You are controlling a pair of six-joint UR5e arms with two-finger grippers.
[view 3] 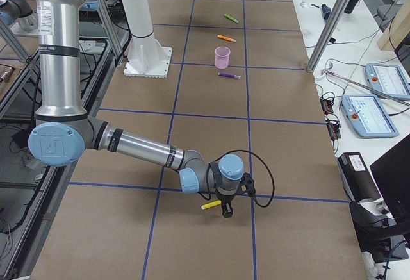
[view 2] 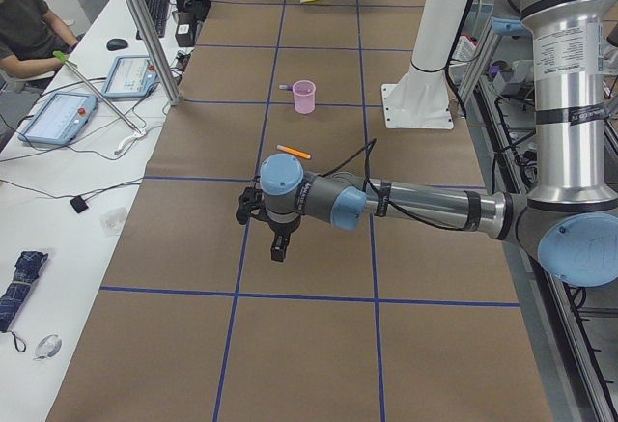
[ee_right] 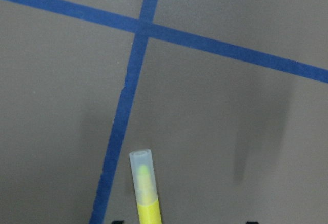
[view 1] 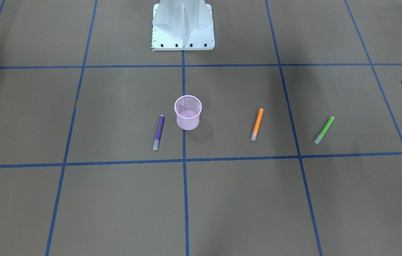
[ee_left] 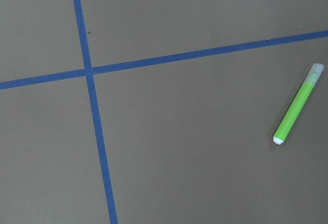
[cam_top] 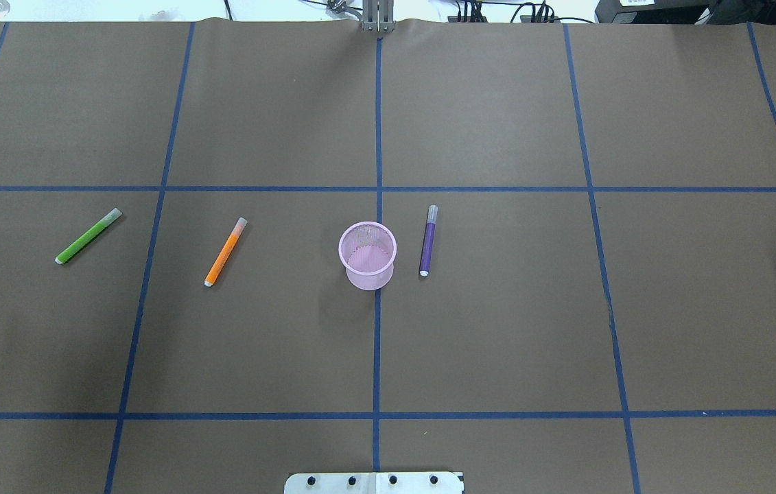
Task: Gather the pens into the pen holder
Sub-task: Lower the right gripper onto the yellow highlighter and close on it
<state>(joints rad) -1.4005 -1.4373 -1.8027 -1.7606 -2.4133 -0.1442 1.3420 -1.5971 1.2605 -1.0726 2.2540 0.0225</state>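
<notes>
The pink wire-mesh pen holder (cam_top: 368,276) stood upright on the centre tape line. The purple pen (cam_top: 428,240) lay just beside it on the robot's right. The orange pen (cam_top: 226,252) and, farther out, the green pen (cam_top: 88,236) lay on the left, well apart from the cup.

The yellow pen (view 3: 211,205) fell outside both central views. It sat far out on the right, at the right gripper (view 3: 225,211). The right wrist view caught only its capped end, with the body cut off by the bottom edge. The jaws stood apart and did not grip it.

The left gripper (view 2: 278,248) hung pointing down over the table near the green pen. Its wrist view showed that pen but no fingers, so its opening could not be told.
</notes>
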